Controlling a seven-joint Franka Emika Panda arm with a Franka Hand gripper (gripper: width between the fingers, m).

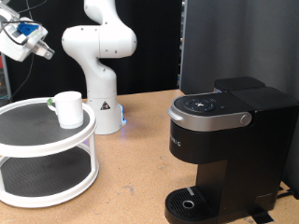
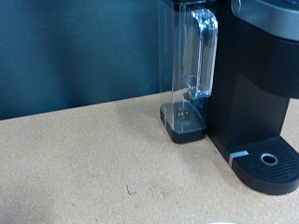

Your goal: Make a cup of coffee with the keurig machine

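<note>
The cup, a small white mug, stands upright on the top tier of a white round two-tier stand at the exterior view's left. The keurig machine is black with a silver-grey lid handle and stands at the exterior view's right, its lid down. Its round drip tray is bare. My gripper is high at the exterior view's top left, above and left of the cup, touching nothing. The wrist view shows the machine's side, its clear water tank and drip tray. No fingers show there.
The arm's white base stands behind the stand, on the brown tabletop. A small green object lies beside the cup on the top tier. A dark panel rises behind the machine.
</note>
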